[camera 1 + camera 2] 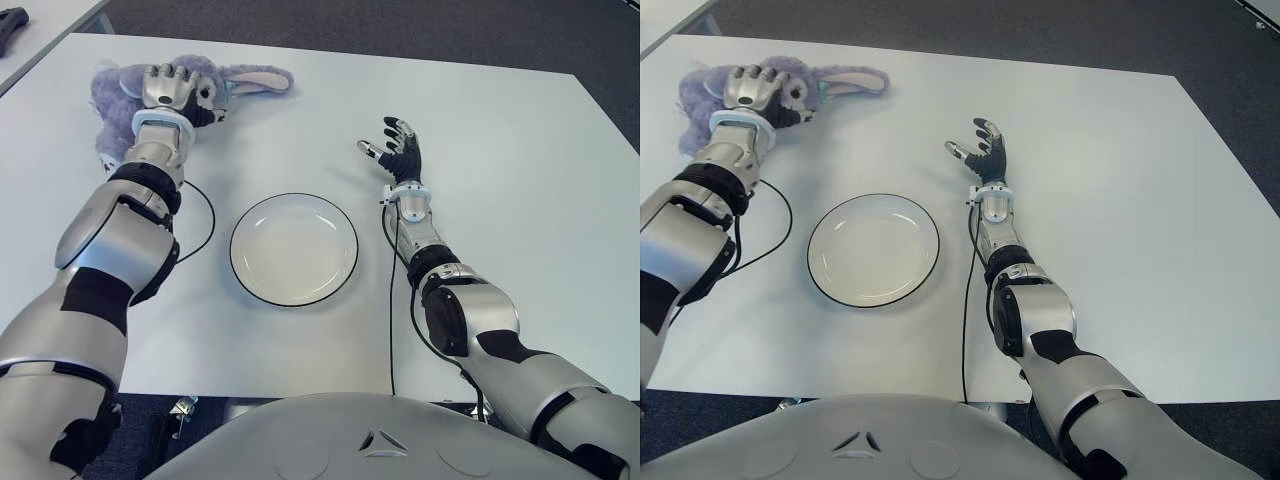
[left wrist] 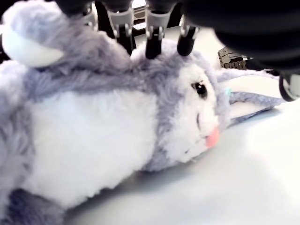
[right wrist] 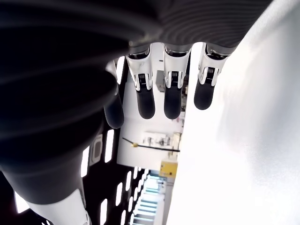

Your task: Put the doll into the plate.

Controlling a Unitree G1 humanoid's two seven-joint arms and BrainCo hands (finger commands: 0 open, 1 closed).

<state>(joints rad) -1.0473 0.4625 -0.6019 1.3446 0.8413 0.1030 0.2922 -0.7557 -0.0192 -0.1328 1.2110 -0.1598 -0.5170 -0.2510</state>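
A purple and white plush rabbit doll (image 1: 112,95) lies on its side at the far left of the white table (image 1: 510,200), its long ears (image 1: 255,78) pointing right. My left hand (image 1: 175,90) is over the doll's head and chest. In the left wrist view its fingertips (image 2: 152,44) touch the fur of the doll (image 2: 117,136) from above, while the thumb stands apart from it, so the hand is open. The white plate (image 1: 294,250) with a dark rim sits empty at the table's centre, nearer me. My right hand (image 1: 395,145) is open, right of the plate, fingers (image 3: 172,101) spread.
A thin black cable (image 1: 207,215) loops on the table between my left arm and the plate. Another runs along my right forearm (image 1: 390,300) to the front edge. A second table (image 1: 50,20) with a dark object shows at the far left corner.
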